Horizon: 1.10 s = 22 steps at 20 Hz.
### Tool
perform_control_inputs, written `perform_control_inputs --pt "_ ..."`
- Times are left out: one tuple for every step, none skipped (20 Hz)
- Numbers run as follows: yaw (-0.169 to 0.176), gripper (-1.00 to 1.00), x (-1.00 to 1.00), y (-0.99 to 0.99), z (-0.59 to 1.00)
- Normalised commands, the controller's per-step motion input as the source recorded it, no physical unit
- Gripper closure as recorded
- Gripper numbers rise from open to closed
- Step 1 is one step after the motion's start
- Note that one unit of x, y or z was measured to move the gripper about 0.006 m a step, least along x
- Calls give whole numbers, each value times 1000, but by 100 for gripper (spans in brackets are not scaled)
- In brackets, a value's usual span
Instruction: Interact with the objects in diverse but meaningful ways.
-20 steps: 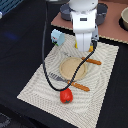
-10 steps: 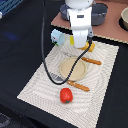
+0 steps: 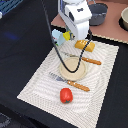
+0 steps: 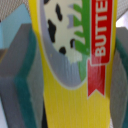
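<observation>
Yellow butter packet [image 4: 70, 65] fills the narrow gap between the grey fingers [image 4: 20, 75], gripped on both sides.

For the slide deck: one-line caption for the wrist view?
Wrist close-up: yellow butter packet between the claw's grey, green-edged pads.

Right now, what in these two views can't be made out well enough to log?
- Yellow packet, wrist view: it fills the frame between the grey pads; its print is cut off by the edge and whatever lies beneath is hidden.
- Pale carton, exterior view: partly behind the arm, too blurred for its label.
</observation>
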Motion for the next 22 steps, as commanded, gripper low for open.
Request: perform_control_inputs --pt "32 100 17 94 0" --pt "31 100 43 77 0" --pt "26 100 17 46 0" --pt "26 100 0 34 0" --pt "26 100 0 0 -26" --pt "26 100 0 11 -29" --pt "27 100 -6 17 -43" --pt "30 100 -26 14 -57" --pt "36 100 -100 26 -114" --pt "56 100 -237 71 -249" --pt "77 100 -314 31 -317" --pt "77 100 -337 29 -351" --pt "81 100 -320 63 -351" --pt "83 100 -320 77 -377" --pt "81 100 -363 77 -406" --pt "76 100 -394 63 -417" --pt "76 100 -386 77 -429" --pt "77 100 -374 66 -403" --pt "76 100 -400 54 -349" --pt "74 100 -374 37 -237" --pt "71 100 -340 43 -217" --pt "69 100 -311 34 -180"
